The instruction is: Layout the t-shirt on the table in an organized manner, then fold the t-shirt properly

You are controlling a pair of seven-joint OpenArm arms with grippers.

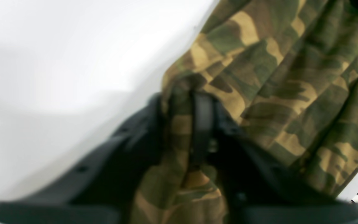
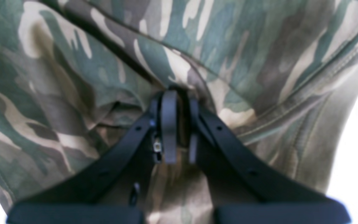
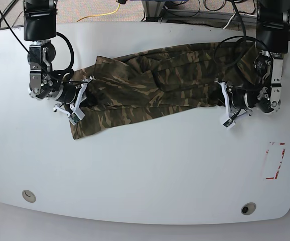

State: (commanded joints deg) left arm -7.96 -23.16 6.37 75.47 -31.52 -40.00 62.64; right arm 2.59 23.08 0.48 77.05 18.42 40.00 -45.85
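Observation:
The camouflage t-shirt [image 3: 155, 80] lies stretched in a long rumpled band across the far half of the white table [image 3: 150, 170]. My left gripper [image 3: 223, 103] is at the shirt's right end, shut on a fold of cloth [image 1: 182, 102]; in the left wrist view fabric [image 1: 284, 81] runs between the black fingers. At the shirt's left end my right gripper [image 3: 84, 98] is likewise shut on the t-shirt [image 2: 73, 62], with cloth bunched at its fingertips [image 2: 169, 118]. Both ends look slightly lifted.
A red-outlined tape rectangle [image 3: 274, 160] marks the table near its right edge. Two round grommet holes [image 3: 28, 195] [image 3: 248, 208] sit near the front edge. Cables and a yellow cord [image 3: 110, 11] lie beyond the far edge.

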